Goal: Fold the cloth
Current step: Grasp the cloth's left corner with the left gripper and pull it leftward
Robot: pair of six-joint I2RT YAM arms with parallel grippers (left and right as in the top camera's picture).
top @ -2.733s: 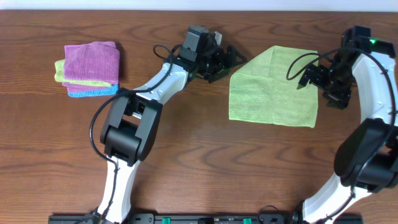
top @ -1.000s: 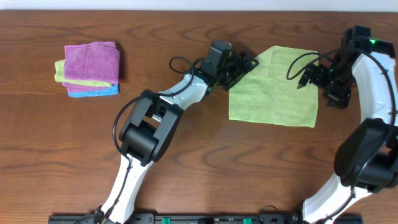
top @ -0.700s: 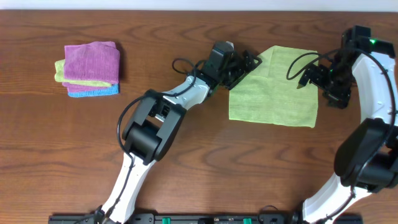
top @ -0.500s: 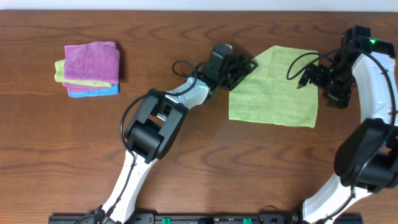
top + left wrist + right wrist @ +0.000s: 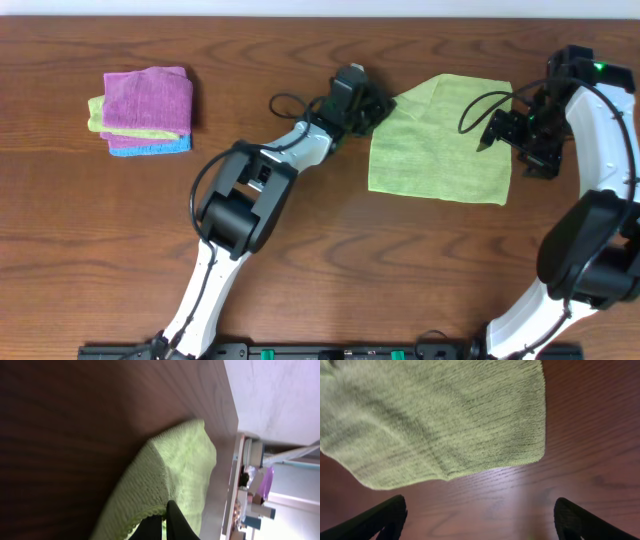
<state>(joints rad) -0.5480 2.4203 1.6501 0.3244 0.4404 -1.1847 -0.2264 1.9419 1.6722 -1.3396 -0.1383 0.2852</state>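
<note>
A lime-green cloth [image 5: 440, 145] lies spread flat on the wooden table [image 5: 330, 250], right of centre. My left gripper [image 5: 374, 105] is at its upper left corner, shut on the hem. In the left wrist view the two dark fingers [image 5: 172, 522] pinch the scalloped edge of the cloth [image 5: 170, 467], which bulges up off the wood. My right gripper [image 5: 512, 142] hovers open at the cloth's right edge. The right wrist view has the cloth [image 5: 435, 415] above the right gripper [image 5: 477, 522], whose fingertips [image 5: 377, 519] are spread wide over bare wood, holding nothing.
A stack of folded cloths [image 5: 147, 110], magenta on top with yellow-green and blue beneath, sits at the far left of the table. Beyond the table's edge in the left wrist view are shelves with clutter [image 5: 255, 490].
My left gripper has come down and shut on the cloth's upper left corner, bunching the hem. The right gripper has barely moved.
</note>
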